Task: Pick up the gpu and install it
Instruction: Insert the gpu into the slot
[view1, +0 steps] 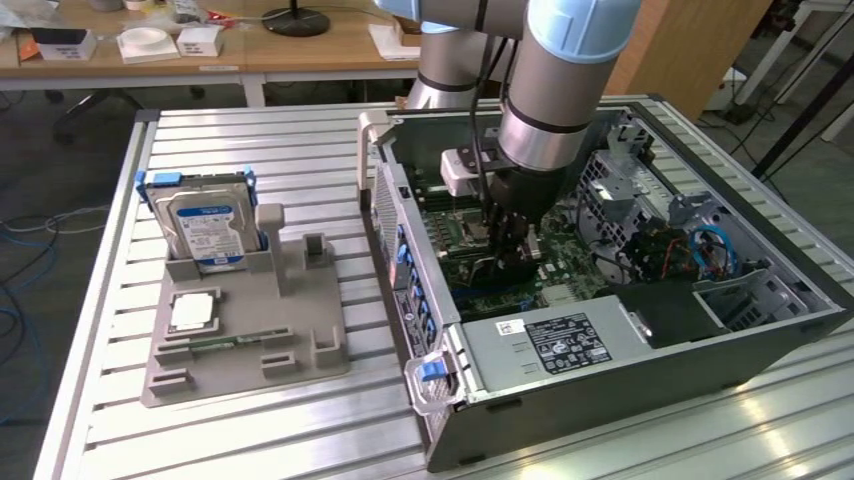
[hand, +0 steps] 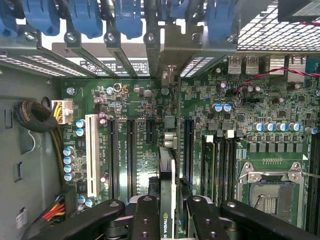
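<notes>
The gpu (hand: 168, 172) stands on edge over the green motherboard (hand: 130, 100) inside the open computer case (view1: 747, 330). It runs between the black expansion slots (hand: 131, 155), with its far end by the rear bracket openings (hand: 167, 75). My gripper (hand: 171, 220) is shut on the card, one black finger (hand: 145, 220) on each side of it. In the exterior view the gripper (view1: 514, 250) reaches straight down into the middle of the case. Whether the card's edge sits in a slot I cannot tell.
The empty CPU socket (hand: 272, 195) and memory slots lie beside the card. A power supply (view1: 561, 345) fills the case's near end. On the exterior view's left, a grey holder (view1: 314, 350) carries a hard drive (view1: 207, 225), a memory stick (view1: 227, 343) and a processor chip (view1: 194, 312).
</notes>
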